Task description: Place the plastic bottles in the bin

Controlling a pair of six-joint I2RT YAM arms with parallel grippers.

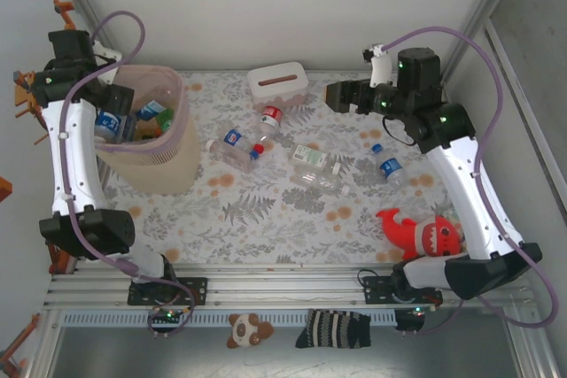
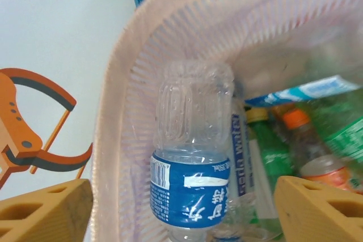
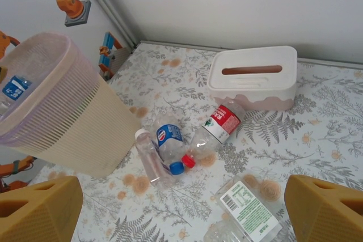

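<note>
Floral table (image 1: 266, 219): one bin (image 1: 155, 165), one shark (image 1: 421, 232)

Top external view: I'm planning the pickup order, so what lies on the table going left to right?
bin → blue-label bottle → red-label bottle → green-label bottle → second blue bottle

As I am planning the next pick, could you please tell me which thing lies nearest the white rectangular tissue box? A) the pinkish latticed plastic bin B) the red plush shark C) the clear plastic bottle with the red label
C: the clear plastic bottle with the red label lies just in front of the white rectangular tissue box.
</note>
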